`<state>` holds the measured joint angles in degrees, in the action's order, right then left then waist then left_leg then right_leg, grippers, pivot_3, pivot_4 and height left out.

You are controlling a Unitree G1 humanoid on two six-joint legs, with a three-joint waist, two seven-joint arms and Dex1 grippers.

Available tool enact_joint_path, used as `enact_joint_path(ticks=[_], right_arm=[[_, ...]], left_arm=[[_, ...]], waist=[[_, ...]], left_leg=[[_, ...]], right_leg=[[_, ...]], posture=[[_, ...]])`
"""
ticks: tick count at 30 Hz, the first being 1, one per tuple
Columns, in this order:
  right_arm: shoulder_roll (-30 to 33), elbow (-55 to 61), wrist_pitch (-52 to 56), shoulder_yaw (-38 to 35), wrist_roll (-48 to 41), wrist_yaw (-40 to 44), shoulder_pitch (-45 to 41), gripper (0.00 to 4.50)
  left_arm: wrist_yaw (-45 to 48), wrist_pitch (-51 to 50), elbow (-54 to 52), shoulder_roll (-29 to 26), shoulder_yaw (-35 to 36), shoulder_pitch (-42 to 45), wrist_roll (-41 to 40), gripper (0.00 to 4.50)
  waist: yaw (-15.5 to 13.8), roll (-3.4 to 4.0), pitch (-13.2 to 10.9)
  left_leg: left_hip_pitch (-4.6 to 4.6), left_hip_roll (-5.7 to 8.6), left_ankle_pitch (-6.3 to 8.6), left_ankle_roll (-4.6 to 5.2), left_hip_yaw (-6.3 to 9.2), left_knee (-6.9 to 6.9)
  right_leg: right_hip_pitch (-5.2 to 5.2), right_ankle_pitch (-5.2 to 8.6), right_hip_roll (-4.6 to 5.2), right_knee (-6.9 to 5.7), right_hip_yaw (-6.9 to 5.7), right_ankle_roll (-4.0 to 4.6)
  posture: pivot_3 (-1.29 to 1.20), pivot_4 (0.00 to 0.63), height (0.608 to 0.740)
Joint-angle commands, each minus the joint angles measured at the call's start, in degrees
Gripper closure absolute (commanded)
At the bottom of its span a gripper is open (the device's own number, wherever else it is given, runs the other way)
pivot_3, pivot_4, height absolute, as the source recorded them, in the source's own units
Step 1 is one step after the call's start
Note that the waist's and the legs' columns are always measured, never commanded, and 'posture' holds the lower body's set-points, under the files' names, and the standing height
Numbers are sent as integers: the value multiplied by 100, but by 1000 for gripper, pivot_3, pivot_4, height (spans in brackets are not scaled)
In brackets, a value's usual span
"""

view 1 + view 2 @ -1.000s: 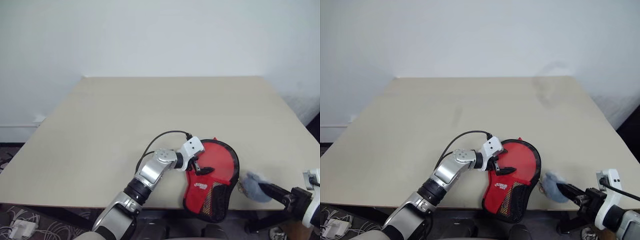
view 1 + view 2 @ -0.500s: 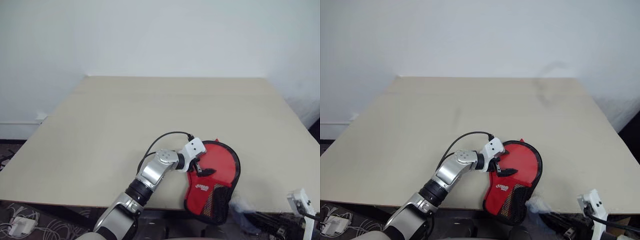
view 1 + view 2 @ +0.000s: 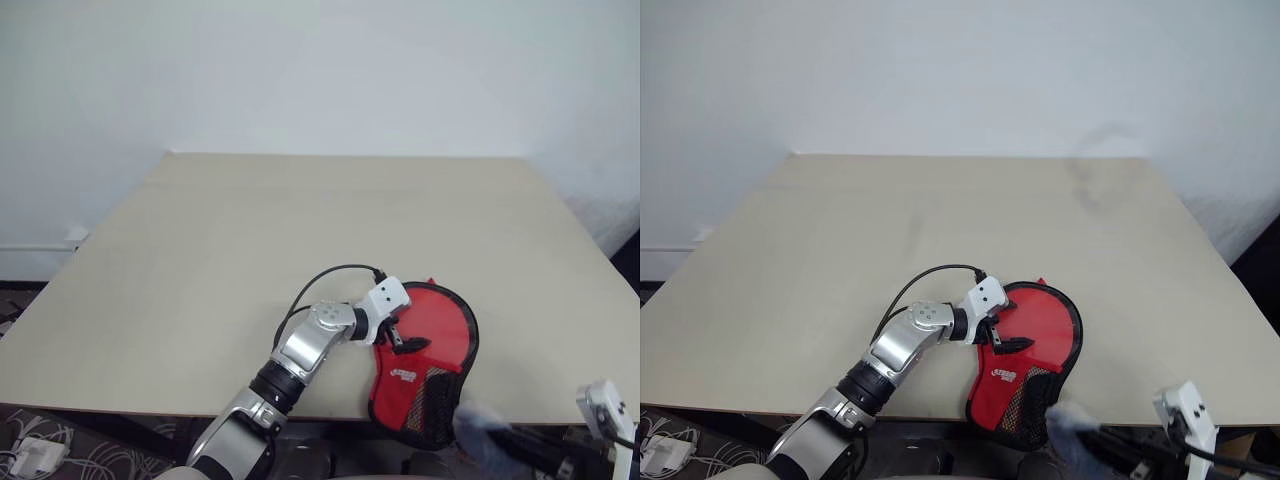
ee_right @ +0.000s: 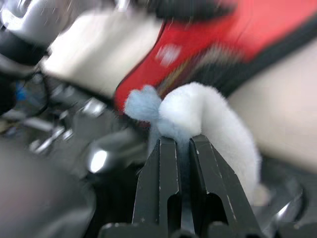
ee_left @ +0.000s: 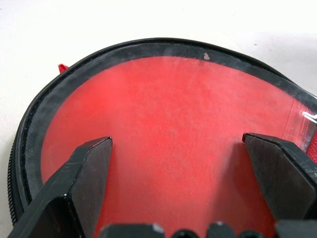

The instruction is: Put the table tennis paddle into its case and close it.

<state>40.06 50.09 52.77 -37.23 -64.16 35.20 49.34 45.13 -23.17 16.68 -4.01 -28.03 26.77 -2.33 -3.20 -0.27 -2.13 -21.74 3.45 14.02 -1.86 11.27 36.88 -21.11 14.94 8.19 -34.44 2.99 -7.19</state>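
Observation:
The case [image 3: 440, 330] lies at the table's front edge, red front up, and its black mesh end [image 3: 425, 400] hangs past the edge. Red shows behind its clear window [image 5: 173, 114]; the table tennis paddle itself is hidden. My left gripper [image 3: 400, 334] rests open on the round part of the case, both fingers over the window. My right gripper [image 4: 182, 141] is shut on a pale grey-blue fluffy ball [image 4: 198, 114]. It holds the ball [image 3: 1065, 420] out past the table's front edge, just right of the mesh end.
The beige table [image 3: 300, 230] stretches away to a white wall. Its front edge runs right under the case. Loose cables and a white plug [image 3: 40, 455] lie on the floor at the left.
My right gripper has carried the fluffy ball leftwards and towards me, from beside the case to out past the table's edge by the mesh end. The left gripper and the case have stayed put.

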Motion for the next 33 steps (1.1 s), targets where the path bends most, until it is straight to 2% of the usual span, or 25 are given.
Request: enact_joint_path(ticks=[1,9,12,18,23,26,32,33], right_arm=[[-55,50,-83,213,-104,-290,-181,4429],[-875,-568,-472,1044,591,-1370,-1180,4429],[-1217,-818,-629,1126,656,-1676,-1470,4429],[-1373,-1291,-745,1427,1259,-2020,-1969,4429],[-1539,-1814,-797,1264,1484,-2316,-2319,4429],[-1534,-1841,-805,1322,1542,-2233,-2347,3645],[-1749,-1749,-1136,1226,1538,-2148,-2428,1429],[-1828,-1761,-1291,1108,1527,-2178,-2492,1429]], left_arm=[[189,-475,682,-85,-429,-383,219,0],[164,-443,699,-167,-341,-338,280,0],[149,-436,712,-193,-295,-318,290,0],[63,-407,719,-227,-225,-298,306,0],[47,-398,741,-246,-190,-281,300,0],[36,-394,754,-254,-161,-271,300,0],[44,-377,789,-260,-133,-244,310,0],[45,-366,796,-262,-129,-237,315,0]], waist=[[-3,0,1],[-26,1,9],[-24,5,12],[12,12,16],[51,17,19],[55,19,23],[55,28,24],[55,31,24]], left_leg=[[0,0,0,0,1,-1],[8,-8,5,-3,-4,-4],[11,-9,6,-5,-1,-8],[14,-13,6,-5,-4,-8],[14,-15,6,-5,-6,-7],[14,-15,6,-5,-7,-7],[16,-16,6,-5,-6,-8],[16,-16,6,-5,-6,-8]], right_leg=[[2,0,0,0,-2,0],[4,-1,-2,-1,-4,0],[4,-1,-3,-5,-6,1],[-2,-1,-4,-14,-5,1],[-6,-1,-4,-15,-5,1],[-6,-1,-4,-16,-5,1],[-11,-1,-4,-30,-5,1],[-11,-1,-4,-30,-5,1]], posture=[[0,0,740],[0,0,740],[0,0,740],[0,0,740],[0,0,740],[0,0,740],[0,0,740],[0,0,740]])
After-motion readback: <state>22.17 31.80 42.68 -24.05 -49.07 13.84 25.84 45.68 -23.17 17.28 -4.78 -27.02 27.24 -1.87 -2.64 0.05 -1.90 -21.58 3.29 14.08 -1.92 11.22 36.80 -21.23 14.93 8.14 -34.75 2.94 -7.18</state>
